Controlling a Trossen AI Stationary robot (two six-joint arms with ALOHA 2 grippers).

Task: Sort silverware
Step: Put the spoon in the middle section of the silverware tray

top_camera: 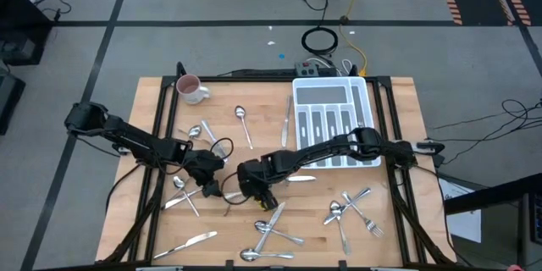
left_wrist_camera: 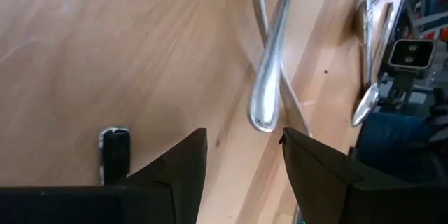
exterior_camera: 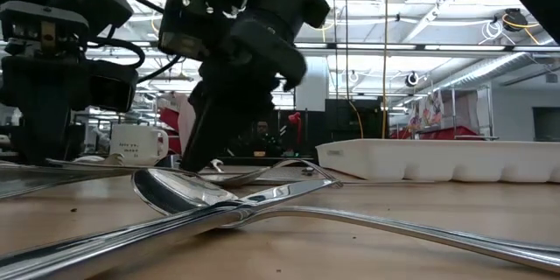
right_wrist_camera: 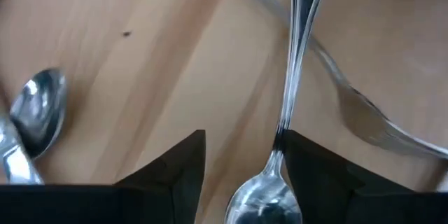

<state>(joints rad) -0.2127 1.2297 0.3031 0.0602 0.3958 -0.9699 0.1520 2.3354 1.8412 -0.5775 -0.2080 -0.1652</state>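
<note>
Right claw low over a spoon near the table's centre, fingers parted and holding nothing.

In the right wrist view the right gripper [right_wrist_camera: 241, 157] straddles a spoon [right_wrist_camera: 290, 84], its long axis running straight away from the claw, bowl between the fingers, a fork [right_wrist_camera: 364, 115] crossing just beside. In the high view the right gripper [top_camera: 261, 193] sits lower centre, nearer this piece than the left gripper [top_camera: 206, 174], also open and empty, over another handle. Silverware [top_camera: 271, 235] clusters below; the tray [top_camera: 332, 118] lies upper right, across bare wood.
</note>
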